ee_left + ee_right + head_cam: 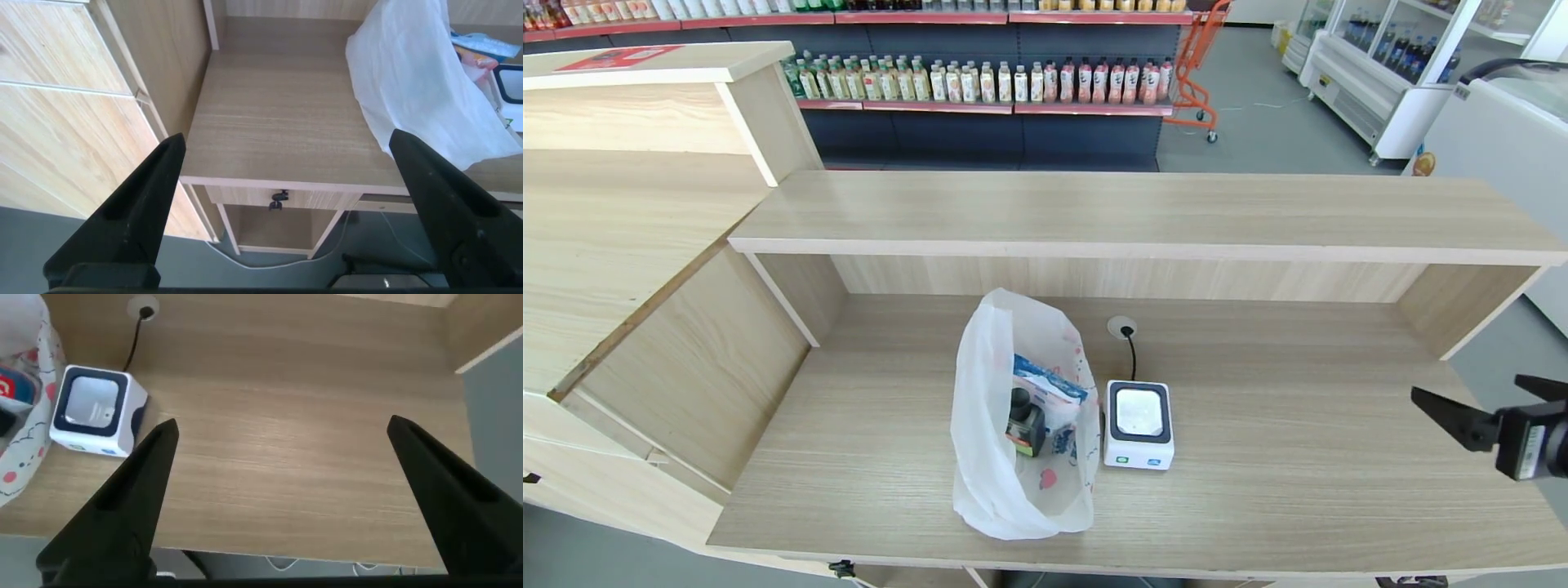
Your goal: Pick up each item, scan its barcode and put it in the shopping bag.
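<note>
You are working over the wooden counter [1298,490], and the shopping bag [988,457] is standing near its middle with its mouth gaping upward. The bag is looking like thin white film, so you are probably dealing with something limp, light and slippery. If you have to shift it, pinching the rim should be safer than pressing on the wall.

The right gripper [282,425] is hovering over the counter's right end and the left gripper [288,137] is hanging off the counter's left front edge. Both are spread wide and carrying nothing.

The scanner [1138,423] is sitting just beside the bag on its right, window facing up.

Inside the bag a blue packet [1049,384] is leaning. It is likely soft and crinkly, best taken by an edge seam. Beside it a small dark container [1025,425] is resting; it seems stiff, so you would be gripping it across the body.
</note>
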